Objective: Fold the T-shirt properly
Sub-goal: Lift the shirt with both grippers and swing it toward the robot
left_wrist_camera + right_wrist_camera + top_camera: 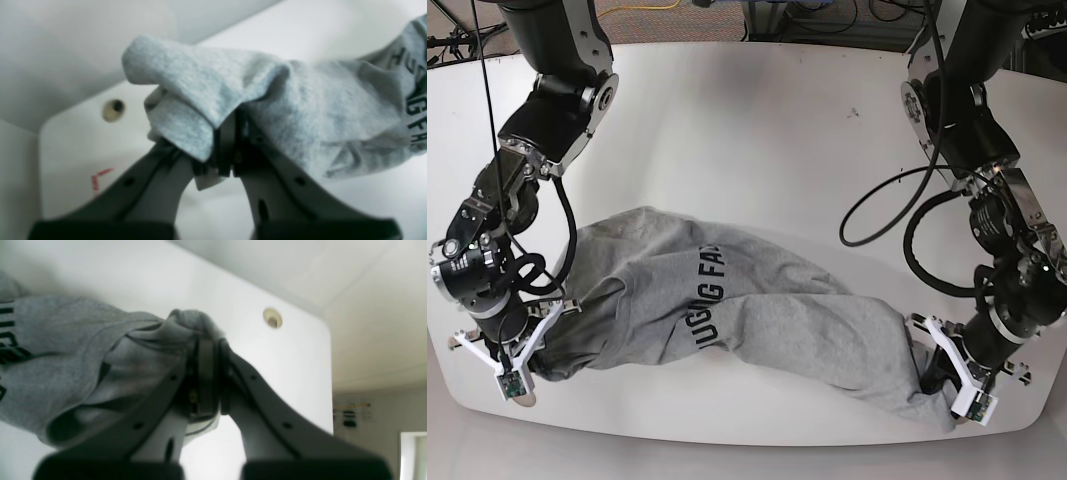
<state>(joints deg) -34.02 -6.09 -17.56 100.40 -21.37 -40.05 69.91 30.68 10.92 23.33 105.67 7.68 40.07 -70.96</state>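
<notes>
The light grey T-shirt point(727, 310) with black lettering stretches across the near part of the white table, bunched and wrinkled, its two ends pulled toward the front corners. My left gripper point(230, 146) is shut on a fold of the T-shirt point(300, 113); in the base view it sits at the front right point(942, 385). My right gripper point(208, 380) is shut on another bunched edge of the T-shirt point(66, 366); in the base view it is at the front left point(532, 350). The cloth does not fully hide either set of fingertips from above.
The white table point(757, 130) has rounded corners, and its front edge runs just below both grippers. A small round hole point(113, 110) shows in the tabletop near a corner, with a red mark point(98, 178) beside it. Cables point(897, 220) hang from the arm on the right.
</notes>
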